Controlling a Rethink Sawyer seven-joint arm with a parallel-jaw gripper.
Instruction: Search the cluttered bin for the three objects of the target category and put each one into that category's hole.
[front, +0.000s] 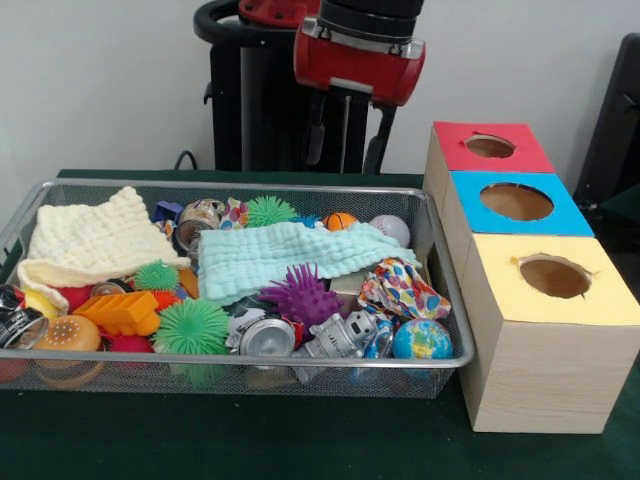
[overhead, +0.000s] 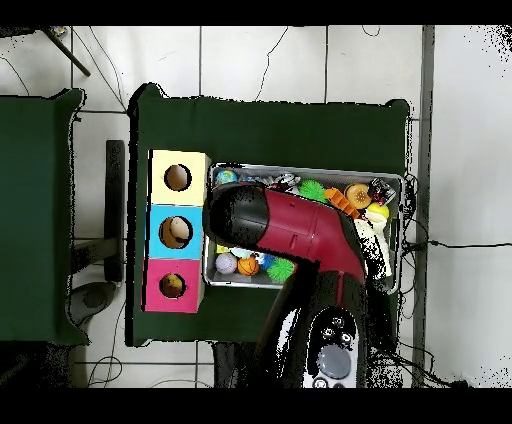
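Note:
A wire bin (front: 455, 345) holds mixed clutter. In it are a purple spiky ball (front: 300, 295), green spiky balls (front: 192, 325), a globe ball (front: 422, 340), a baseball (front: 390, 230), a small basketball (front: 340, 221), cans (front: 267, 337), a cream cloth (front: 95, 240), a pale blue cloth (front: 290, 258) and a patterned cloth (front: 400, 290). To the right stand three boxes with round holes: red (front: 489, 146), blue (front: 516, 201) and yellow (front: 554, 276). My gripper (front: 342, 166) hangs open and empty above the bin's far rim. In the overhead view the arm (overhead: 290, 225) hides it.
An orange brick (front: 118, 312) and a silver toy robot (front: 335, 340) lie near the bin's front. From above, the boxes (overhead: 176, 232) line the bin's left side, and the arm covers most of the bin (overhead: 400, 180). Green cloth (front: 300, 440) covers the table.

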